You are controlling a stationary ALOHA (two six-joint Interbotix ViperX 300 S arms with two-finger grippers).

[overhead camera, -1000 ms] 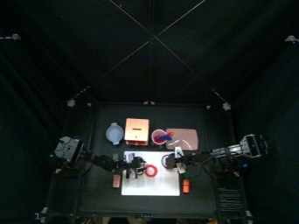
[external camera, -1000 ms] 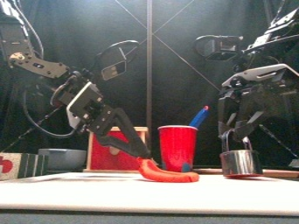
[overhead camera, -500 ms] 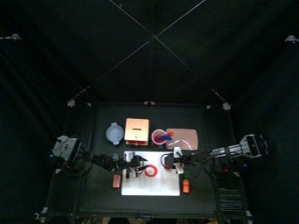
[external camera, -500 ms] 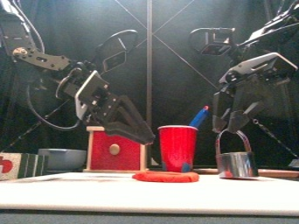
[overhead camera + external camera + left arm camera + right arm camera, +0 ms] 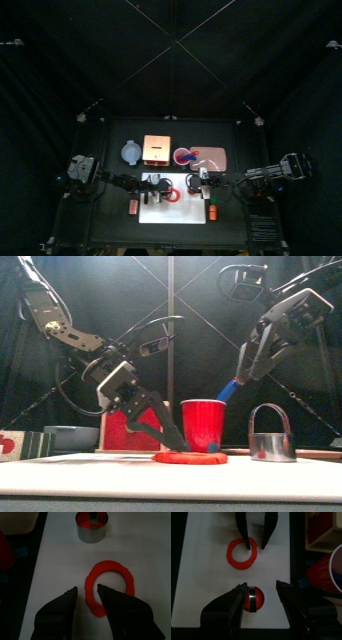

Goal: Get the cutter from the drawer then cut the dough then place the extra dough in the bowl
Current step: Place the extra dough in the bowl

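Left gripper [image 5: 87,588] reaches down to the white board [image 5: 60,557], its jaws narrowly parted on either side of the back band of the red dough ring [image 5: 190,457], which lies flat at the middle of the board. Whether the jaws press the dough cannot be told. The right gripper [image 5: 260,585] hangs well above the board's right end, jaws spread and holding nothing. Directly beneath it the cutter [image 5: 271,444] stands upright on the board, wire handle up, apart from the ring, with red dough showing inside its rim in both wrist views. Behind the board, the red cup [image 5: 205,424] stands with a blue knife [image 5: 230,387] in it, just left of the pink tray [image 5: 214,161]. The wooden box [image 5: 156,148] is to the left of the tray. The bowl [image 5: 128,152] sits left of the box.
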